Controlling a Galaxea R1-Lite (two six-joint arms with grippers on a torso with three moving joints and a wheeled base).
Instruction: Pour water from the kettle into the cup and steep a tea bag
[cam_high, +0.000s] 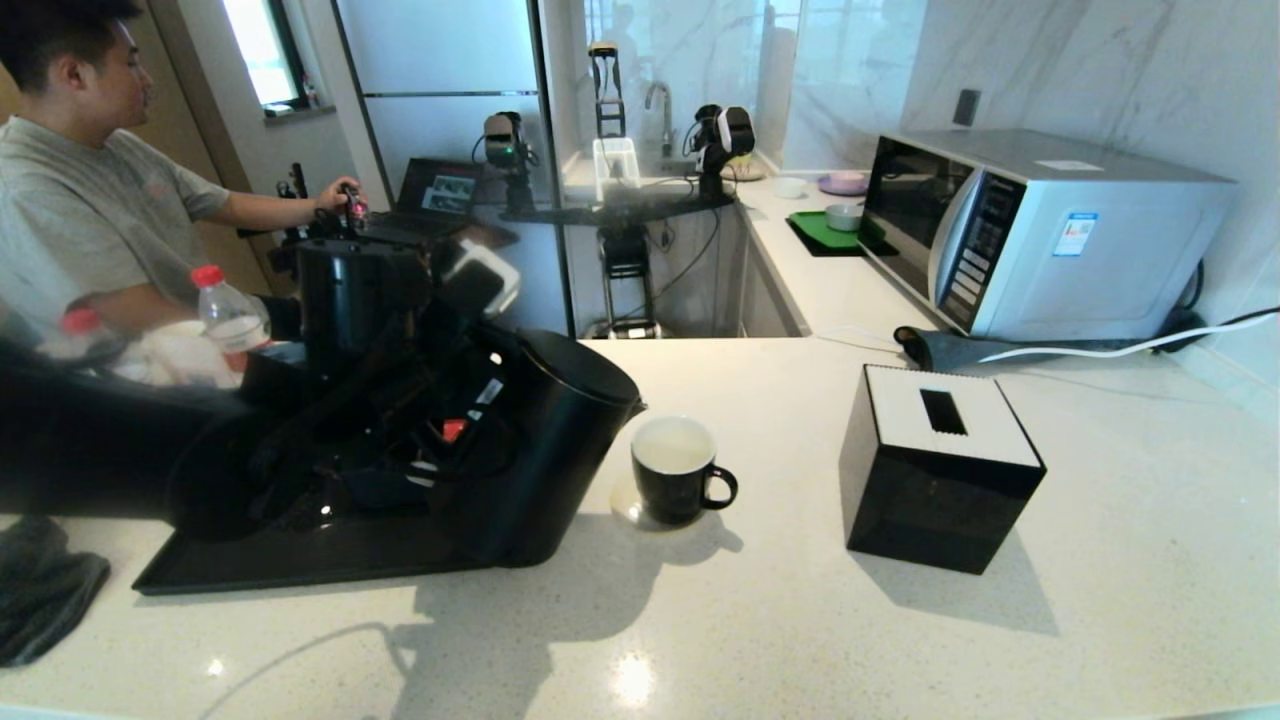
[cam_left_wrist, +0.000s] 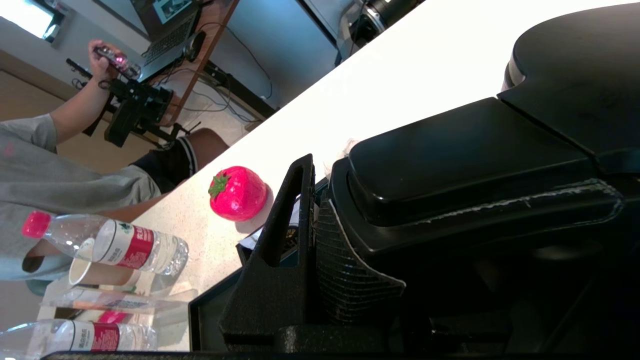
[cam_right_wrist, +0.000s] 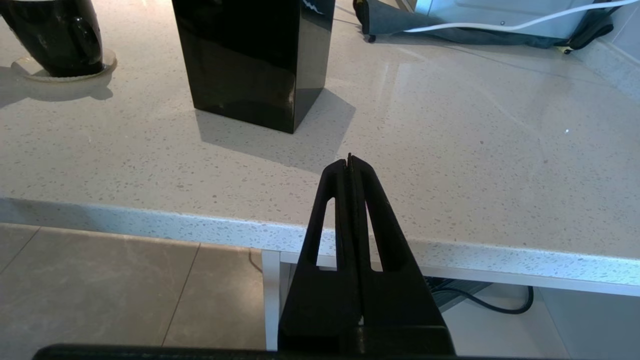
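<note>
The matte black kettle (cam_high: 560, 450) is tipped over toward the right, its small spout (cam_high: 640, 405) just left of the cup's rim and slightly above it. My left gripper (cam_left_wrist: 330, 200) is shut on the kettle's loop handle (cam_left_wrist: 465, 165), with one finger (cam_left_wrist: 280, 240) showing and the other hidden behind the handle. The glossy black cup (cam_high: 680, 480) stands upright on a coaster, white inside; no stream of water shows. My right gripper (cam_right_wrist: 350, 160) is shut on nothing, off the counter's front edge. The cup (cam_right_wrist: 55, 35) lies far ahead of it. The tea bag is out of view.
A black tray (cam_high: 300, 570) lies under the kettle. A black tissue box (cam_high: 940, 470) stands right of the cup, a microwave (cam_high: 1040, 235) behind. Water bottles (cam_high: 230, 320), a red strawberry (cam_left_wrist: 237, 194) and a seated person are at the left. A dark cloth (cam_high: 40, 590) lies front left.
</note>
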